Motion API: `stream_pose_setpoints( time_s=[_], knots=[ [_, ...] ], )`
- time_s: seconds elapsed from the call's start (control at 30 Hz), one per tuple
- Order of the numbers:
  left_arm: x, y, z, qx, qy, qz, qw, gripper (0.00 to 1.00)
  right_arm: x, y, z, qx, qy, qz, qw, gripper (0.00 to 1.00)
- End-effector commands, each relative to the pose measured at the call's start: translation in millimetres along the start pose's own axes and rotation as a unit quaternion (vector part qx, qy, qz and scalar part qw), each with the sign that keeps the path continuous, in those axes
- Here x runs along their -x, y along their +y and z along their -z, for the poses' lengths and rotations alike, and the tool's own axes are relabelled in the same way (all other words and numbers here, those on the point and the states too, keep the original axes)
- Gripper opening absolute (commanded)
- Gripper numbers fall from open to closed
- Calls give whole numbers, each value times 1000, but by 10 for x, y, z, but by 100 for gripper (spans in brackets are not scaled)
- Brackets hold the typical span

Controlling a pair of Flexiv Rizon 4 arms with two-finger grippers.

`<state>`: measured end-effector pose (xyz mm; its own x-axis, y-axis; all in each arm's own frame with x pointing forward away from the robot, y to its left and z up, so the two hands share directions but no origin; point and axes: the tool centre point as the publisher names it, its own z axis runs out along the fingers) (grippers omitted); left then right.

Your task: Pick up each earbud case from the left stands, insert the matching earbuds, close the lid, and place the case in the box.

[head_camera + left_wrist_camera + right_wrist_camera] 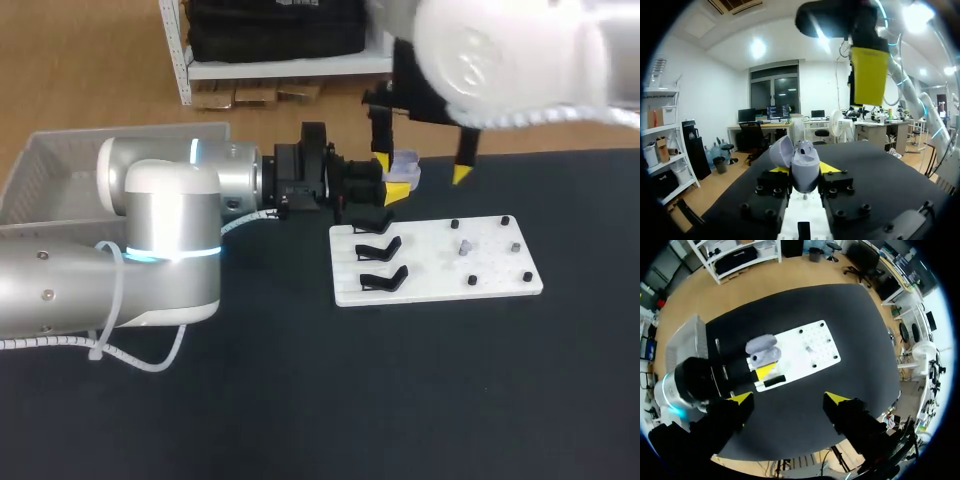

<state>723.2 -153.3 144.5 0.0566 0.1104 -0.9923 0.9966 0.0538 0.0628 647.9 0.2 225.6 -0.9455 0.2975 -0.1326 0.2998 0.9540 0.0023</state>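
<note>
Black table (300,400), white board (432,268) beside: left claw (397,188) pinches open case (804,167); right claw (788,400) spread.

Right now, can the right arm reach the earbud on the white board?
Probably yes: the right gripper hangs open above, nothing covers the earbud on the white board, and the left gripper with the earbud case sits clear.

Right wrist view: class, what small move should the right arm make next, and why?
Probably shift the open right gripper sideways over the small pale earbud on the white board, then lower onto it. The left gripper holds the lavender case with its lid open, ready to be filled, and the right fingers hold nothing.
</note>
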Motion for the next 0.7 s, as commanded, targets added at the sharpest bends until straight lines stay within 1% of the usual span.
stream_pose_setpoints(
  time_s=[0.03, 0.6, 0.63, 0.67, 0.7],
  knots=[
    [-10, -3, -1, 2, -2, -1, 1000, 0, -140, -425, 47, 63, -43, -17, 997, 100],
    [-10, -3, -1, 2, -2, -1, 1000, 0, -140, -425, 47, 63, -43, -17, 997, 100],
    [-10, -3, -1, 2, -2, -1, 1000, 0, -97, -430, -75, 88, -55, -30, 994, 100],
    [-10, -3, -1, 2, -2, -1, 1000, 0, -88, -453, -166, 88, -52, -23, 994, 100],
    [-10, -3, -1, 2, -2, -1, 1000, 0, -46, -487, -240, 132, -44, -37, 990, 100]
  ],
)
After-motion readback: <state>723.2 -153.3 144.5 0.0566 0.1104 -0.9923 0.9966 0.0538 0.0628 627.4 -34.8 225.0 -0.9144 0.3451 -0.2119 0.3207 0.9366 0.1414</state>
